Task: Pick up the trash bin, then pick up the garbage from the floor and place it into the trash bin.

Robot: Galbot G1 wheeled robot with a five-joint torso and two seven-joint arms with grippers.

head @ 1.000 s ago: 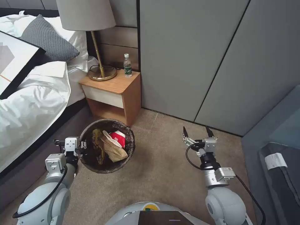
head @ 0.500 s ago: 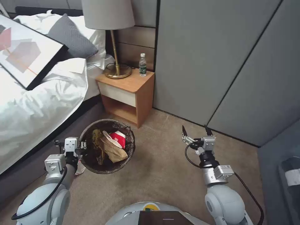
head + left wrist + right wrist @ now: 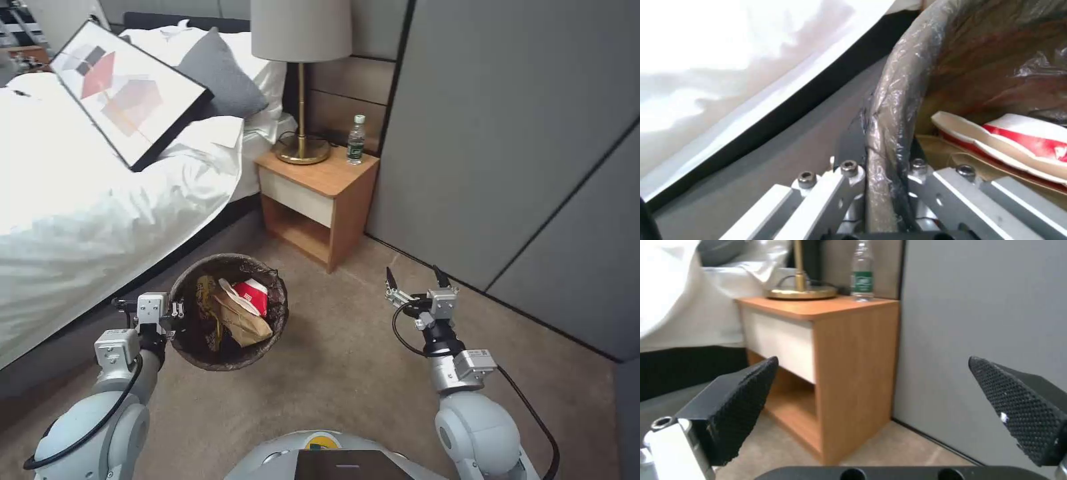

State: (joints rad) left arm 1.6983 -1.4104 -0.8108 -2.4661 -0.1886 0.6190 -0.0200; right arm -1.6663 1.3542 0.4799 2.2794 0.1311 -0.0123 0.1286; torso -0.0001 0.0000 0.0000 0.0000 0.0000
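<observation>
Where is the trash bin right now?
In the head view the trash bin sits low on the left, its bag-lined rim clamped by the left gripper, beside the bed and before the nightstand.

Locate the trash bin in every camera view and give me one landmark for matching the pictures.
Head view: the trash bin is at lower centre-left over the carpet, with the left gripper clamped on its rim.
Left wrist view: its bag-covered rim runs between the fingers, beside the red-and-white cup.
Right wrist view: no bin; the right gripper is open, facing the nightstand.
Shared landmark: the red-and-white cup.
</observation>
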